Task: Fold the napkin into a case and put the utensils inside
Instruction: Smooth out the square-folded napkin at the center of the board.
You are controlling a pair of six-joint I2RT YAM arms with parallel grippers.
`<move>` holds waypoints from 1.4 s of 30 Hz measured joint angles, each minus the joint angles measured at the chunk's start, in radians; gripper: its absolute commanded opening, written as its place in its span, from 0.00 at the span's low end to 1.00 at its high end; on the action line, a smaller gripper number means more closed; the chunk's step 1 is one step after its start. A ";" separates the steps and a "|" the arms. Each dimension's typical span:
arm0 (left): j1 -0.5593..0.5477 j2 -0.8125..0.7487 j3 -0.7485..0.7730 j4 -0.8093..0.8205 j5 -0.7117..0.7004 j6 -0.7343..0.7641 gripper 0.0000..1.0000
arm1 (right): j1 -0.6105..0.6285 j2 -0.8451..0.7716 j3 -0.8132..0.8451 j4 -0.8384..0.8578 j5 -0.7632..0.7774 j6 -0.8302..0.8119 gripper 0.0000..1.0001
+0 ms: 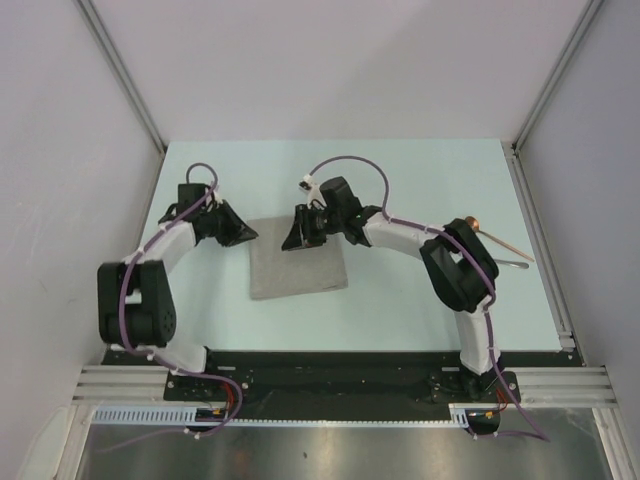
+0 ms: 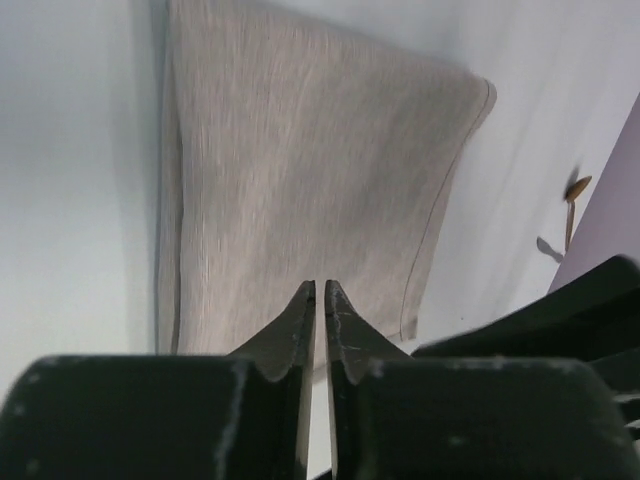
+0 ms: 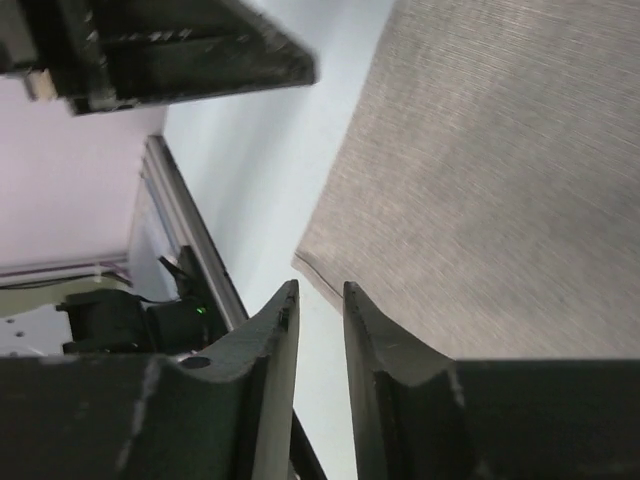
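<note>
Both the left claw (image 2: 319,288), parted by a slit, and the right claw (image 3: 320,290), slightly wider, hover empty at the 12 o'clock edge of the folded napkin (image 1: 297,264), seemingly readying another fold, while the utensils (image 1: 506,251) wait at 3 o'clock on the desk (image 1: 400,180).

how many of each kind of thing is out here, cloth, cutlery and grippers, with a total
napkin: 1
cutlery: 2, a copper spoon and a silvery utensil
grippers: 2, the left gripper and the right gripper
total: 5
</note>
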State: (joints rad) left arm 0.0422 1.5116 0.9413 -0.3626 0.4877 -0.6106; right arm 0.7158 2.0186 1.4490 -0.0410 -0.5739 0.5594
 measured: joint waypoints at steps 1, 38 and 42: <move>0.001 0.043 0.023 0.026 0.005 -0.004 0.07 | 0.006 0.030 0.001 0.055 -0.024 0.040 0.18; 0.059 0.515 0.331 -0.022 0.024 0.035 0.00 | 0.177 0.494 0.240 0.437 -0.146 0.311 0.07; 0.059 0.515 0.332 -0.023 0.024 0.035 0.00 | 0.196 0.474 0.201 0.448 -0.148 0.313 0.08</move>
State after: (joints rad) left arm 0.1013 2.0266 1.2728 -0.3851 0.5117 -0.5751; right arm 0.9115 2.4924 1.6501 0.4072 -0.7223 0.8722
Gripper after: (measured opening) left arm 0.005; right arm 0.068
